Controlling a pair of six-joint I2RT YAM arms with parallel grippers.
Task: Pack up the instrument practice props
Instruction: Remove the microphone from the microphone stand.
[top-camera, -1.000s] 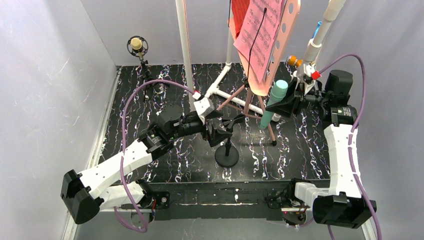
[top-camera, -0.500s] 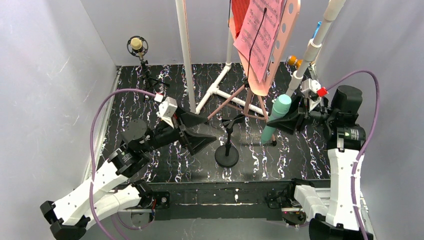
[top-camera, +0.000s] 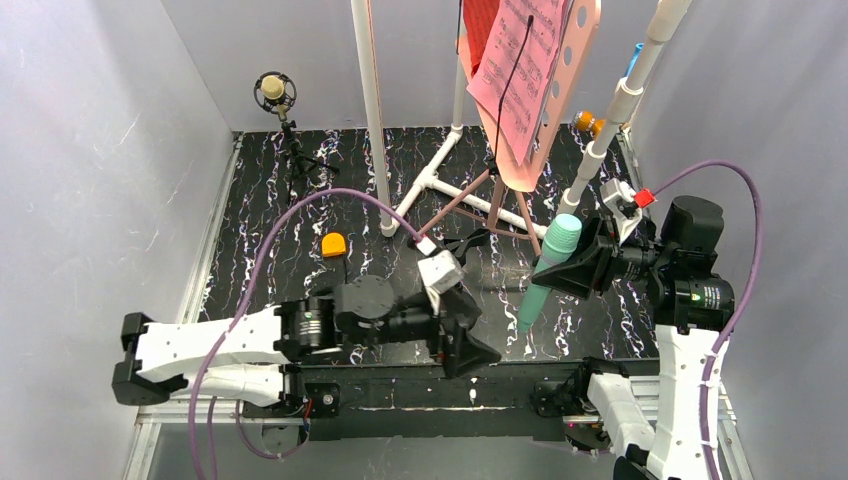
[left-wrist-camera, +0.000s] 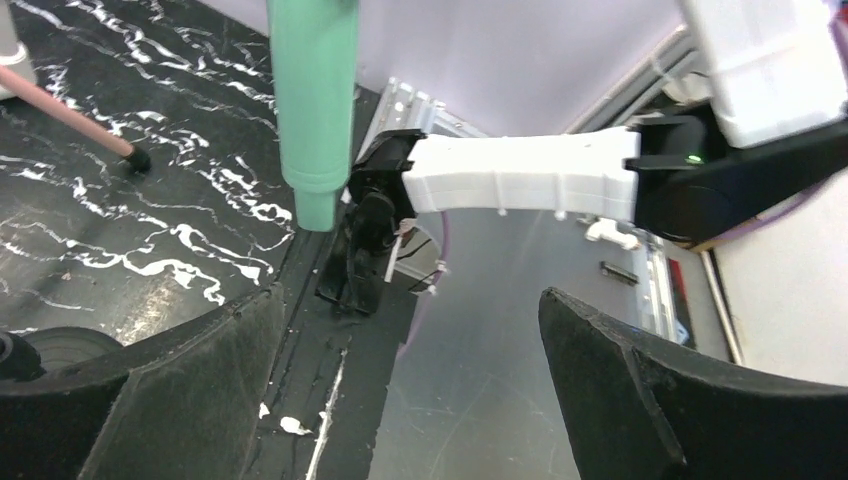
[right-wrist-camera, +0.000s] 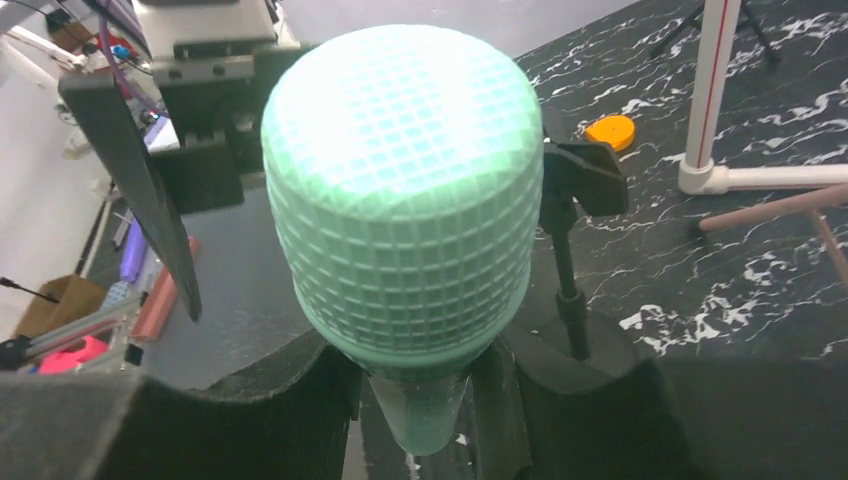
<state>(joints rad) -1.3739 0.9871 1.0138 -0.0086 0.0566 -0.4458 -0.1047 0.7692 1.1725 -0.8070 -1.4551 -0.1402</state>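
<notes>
L gripper (top-camera: 476, 340) nearest me, jaws apart, empty, on the near side of music stand (top-camera: 515, 170). R gripper (top-camera: 575, 268) clamped on mint-green mic (top-camera: 540, 285), aloft just right of stand. Next, I reckon: put mic in the black mic stand's empty clip.

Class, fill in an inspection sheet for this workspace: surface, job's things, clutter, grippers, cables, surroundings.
Surface: black, white-veined tabletop.
Job's things: pink music stand upright at the back, sheet music and red folder on it; yellow microphone on a tripod, back left; mint-green microphone held, tilted.
Clutter: white pipe frame; orange disc; black mic stand, clip empty.
Grippers: left gripper open, empty; right gripper shut on the mint-green microphone.
Cables: purple cable arching over the left arm; another looping by the right arm.
Surroundings: grey walls on three sides.
</notes>
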